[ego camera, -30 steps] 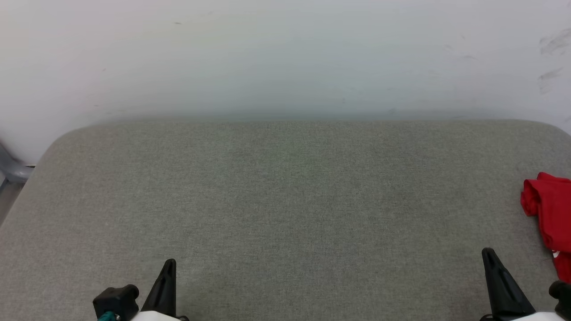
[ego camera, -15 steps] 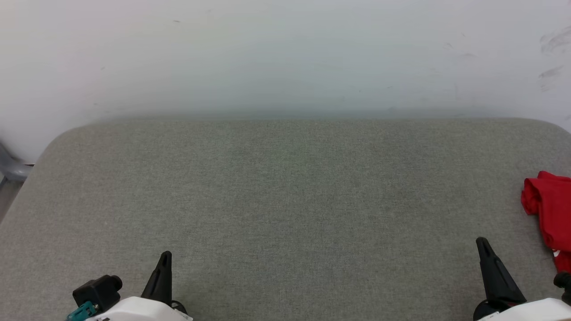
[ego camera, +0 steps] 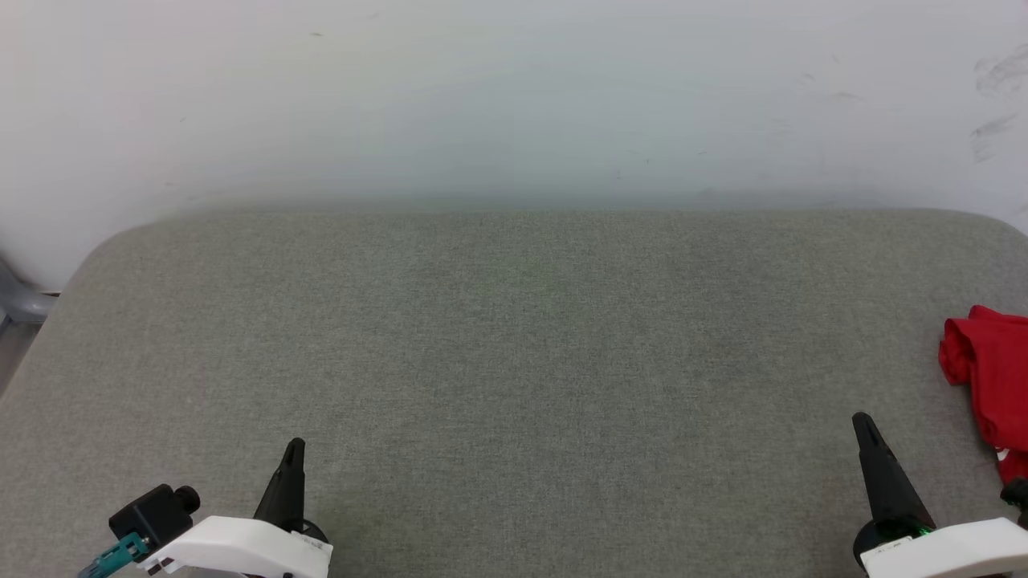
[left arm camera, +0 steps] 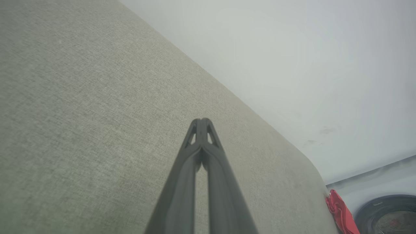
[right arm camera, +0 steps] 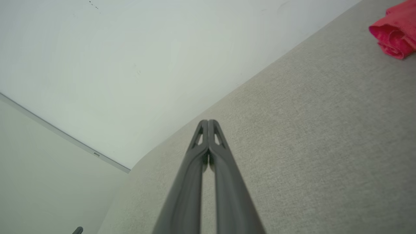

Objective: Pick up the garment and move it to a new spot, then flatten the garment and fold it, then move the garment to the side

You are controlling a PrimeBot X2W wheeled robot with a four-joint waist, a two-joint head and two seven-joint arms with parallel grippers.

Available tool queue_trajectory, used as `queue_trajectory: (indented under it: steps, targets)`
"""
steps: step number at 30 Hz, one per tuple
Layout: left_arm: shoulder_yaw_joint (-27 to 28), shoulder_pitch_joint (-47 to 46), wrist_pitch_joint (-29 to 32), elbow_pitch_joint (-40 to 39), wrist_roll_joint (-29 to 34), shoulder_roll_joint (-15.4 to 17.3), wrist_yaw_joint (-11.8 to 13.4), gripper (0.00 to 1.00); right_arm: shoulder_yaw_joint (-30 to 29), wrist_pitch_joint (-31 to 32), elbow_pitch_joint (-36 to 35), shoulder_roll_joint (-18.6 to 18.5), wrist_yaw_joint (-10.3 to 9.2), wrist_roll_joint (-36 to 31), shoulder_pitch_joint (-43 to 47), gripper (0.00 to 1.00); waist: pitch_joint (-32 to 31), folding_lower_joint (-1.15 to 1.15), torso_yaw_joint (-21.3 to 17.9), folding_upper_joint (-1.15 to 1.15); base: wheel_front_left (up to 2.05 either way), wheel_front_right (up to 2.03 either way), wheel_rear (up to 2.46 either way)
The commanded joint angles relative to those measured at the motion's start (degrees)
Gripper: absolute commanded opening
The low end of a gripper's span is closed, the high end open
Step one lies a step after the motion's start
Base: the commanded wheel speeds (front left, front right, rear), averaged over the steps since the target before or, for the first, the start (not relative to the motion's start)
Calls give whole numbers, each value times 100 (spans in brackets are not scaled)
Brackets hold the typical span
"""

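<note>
Lying bunched right of the closed, empty right gripper [ego camera: 861, 421], the shirt [ego camera: 992, 365] touches neither; left gripper [ego camera: 294, 446] closed too.

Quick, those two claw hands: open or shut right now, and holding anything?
Left gripper: closed, holding nothing.
Right gripper: closed, holding nothing; the red garment lies apart from it.

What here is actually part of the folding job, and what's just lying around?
Part of the job: red garment, bunched at the right edge of the grey padded surface; left gripper and right gripper, both shut and empty.
Just lying about: grey curved object past the surface's left edge; dark round object beyond the garment.
</note>
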Motion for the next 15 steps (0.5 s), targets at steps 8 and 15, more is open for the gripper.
queue_trajectory:
  steps: [8,15]
  targets:
    - [195,-252,188,-9,-659,-66,-132,0,21,35,166,-71,-1,732,-305,0,19,0,-3,0,0,0,0]
    - [326,-336,344,42,-1221,-136,-219,0,31,78,366,-74,-1,1354,-463,0,40,0,-7,0,0,0,0]
